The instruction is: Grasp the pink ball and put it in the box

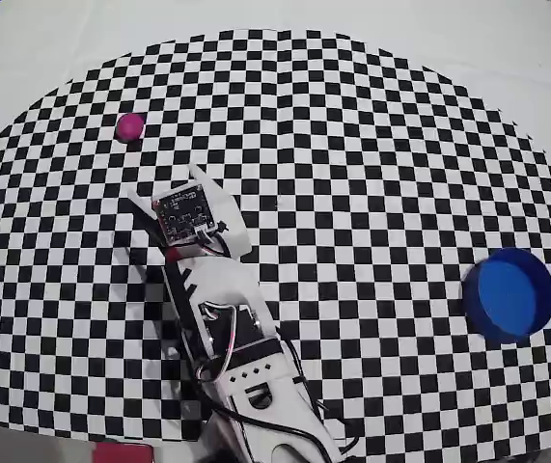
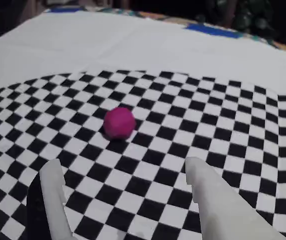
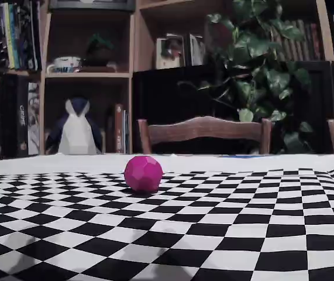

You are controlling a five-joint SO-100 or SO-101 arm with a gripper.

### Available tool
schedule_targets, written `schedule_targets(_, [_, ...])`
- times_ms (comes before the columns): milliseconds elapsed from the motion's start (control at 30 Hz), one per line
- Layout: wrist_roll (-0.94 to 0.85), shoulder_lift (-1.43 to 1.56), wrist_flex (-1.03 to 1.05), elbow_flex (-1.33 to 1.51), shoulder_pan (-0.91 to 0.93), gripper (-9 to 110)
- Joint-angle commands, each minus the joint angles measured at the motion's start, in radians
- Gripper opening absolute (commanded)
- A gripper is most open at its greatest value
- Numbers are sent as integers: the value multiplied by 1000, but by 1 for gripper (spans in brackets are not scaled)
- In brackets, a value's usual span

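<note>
1. Pink ball (image 1: 130, 126) sits alone on the checkered mat (image 1: 352, 145), near the mat's upper-left edge in the overhead view; it is free, touched by nothing.
2. Up close in the fixed view the pink ball (image 3: 143, 173) shows small flat facets instead of a smooth skin. I judge it light and fairly firm, and likely to roll away if I nudge one side first.
3. In the wrist view the pink ball (image 2: 119, 122) lies ahead of my gripper (image 2: 127, 177), a little toward my left finger (image 2: 55, 200). My two fingers stand well apart, with nothing between them, and the gap looks wider than the ball.
4. Best hold, I reckon, is across the ball's widest middle, one finger on each side, closing evenly so it cannot squirt out.
5. My arm (image 1: 227, 318) reaches up from the mat's bottom edge toward the ball, though not yet around it.
6. The box (image 1: 509, 294), a round blue cup, stands well away from the ball, at the mat's right side in the overhead view.
</note>
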Motion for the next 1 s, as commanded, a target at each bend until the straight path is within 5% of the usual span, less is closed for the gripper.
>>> schedule_targets(0, [-9, -14, -11, 8, -6, 28])
schedule_targets(967, [0, -396, -172, -152, -18, 28])
